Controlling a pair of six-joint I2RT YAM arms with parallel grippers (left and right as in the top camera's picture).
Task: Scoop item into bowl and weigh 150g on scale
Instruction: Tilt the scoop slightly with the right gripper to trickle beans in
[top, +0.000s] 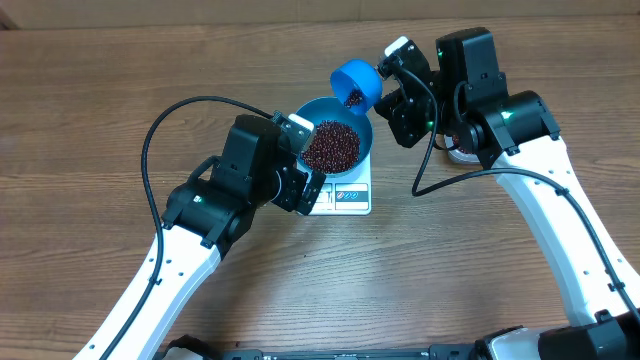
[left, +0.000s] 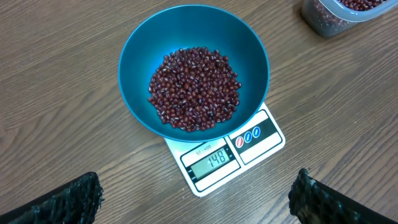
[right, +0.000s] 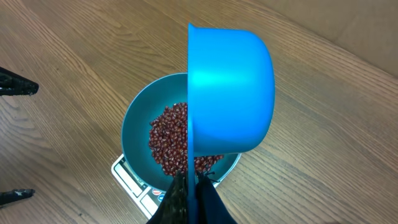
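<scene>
The blue bowl (top: 345, 112) (left: 138, 43) (right: 134, 127) stands on the white scale (top: 350, 196) (left: 261, 140) (right: 127, 177) and holds a heap of dark red-brown beans (top: 331, 146) (left: 194, 88) (right: 166, 140). The display shows 148. My right gripper (right: 191, 186) (top: 392, 92) is shut on the handle of a small blue scoop (top: 356, 82) (right: 230, 93), tipped sideways over the bowl's far rim, with beans at its mouth. My left gripper (left: 196, 199) (top: 305, 160) hangs open at the bowl's near-left side, nothing between its fingers.
A clear plastic tub (left: 339, 14) with more beans sits to the right of the bowl, mostly hidden under the right arm in the overhead view. Bare wooden tabletop (top: 90, 110) spreads to the left and front.
</scene>
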